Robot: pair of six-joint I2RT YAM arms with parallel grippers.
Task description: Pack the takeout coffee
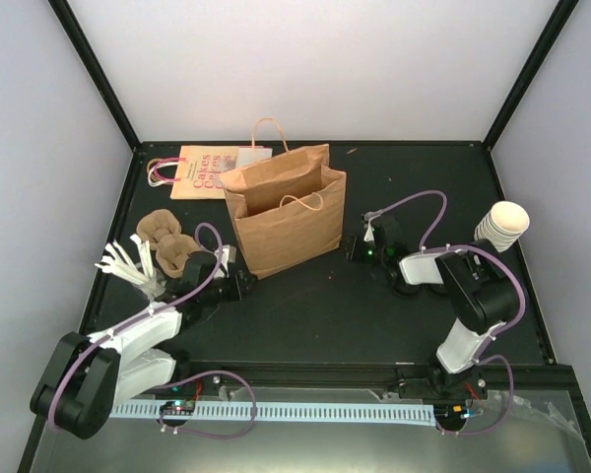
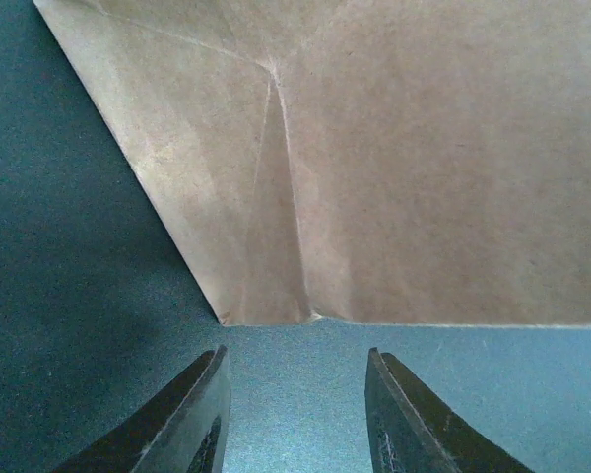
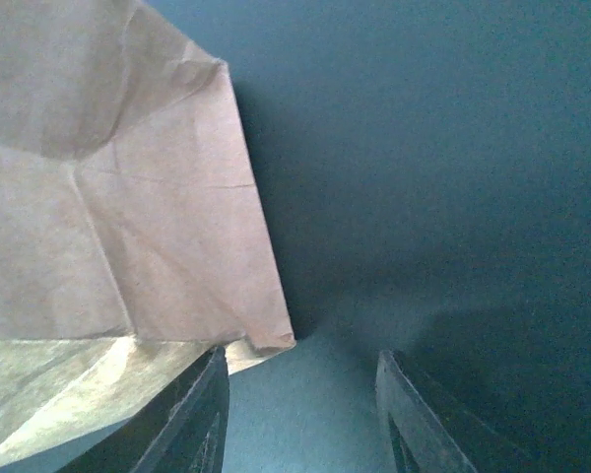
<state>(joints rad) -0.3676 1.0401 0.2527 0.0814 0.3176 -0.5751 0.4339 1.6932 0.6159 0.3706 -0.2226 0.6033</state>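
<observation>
Paper bag (image 1: 286,212): upright in the middle, mouth up.
Flat bag (image 1: 202,169): lying behind it to the left, near the back edge.
Cup trays (image 1: 169,241): left of the paper bag.
Cup stack (image 1: 502,225): far right, well apart from the bag.
Left gripper (image 2: 295,394): just before the bag's near-left bottom corner.
Right gripper (image 3: 300,394): beside the bag's right bottom corner.

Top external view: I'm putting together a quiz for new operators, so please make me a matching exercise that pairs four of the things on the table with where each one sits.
Things:
1. brown paper bag
2. stack of cream cups
3. pulp cup trays
4. printed bag with pink handles

Places:
a. near the table's right edge
b. lying flat near the back edge of the table
c. standing open in the middle
d. left of the standing bag, by the left arm

Pairs: 1-c, 2-a, 3-d, 4-b
</observation>
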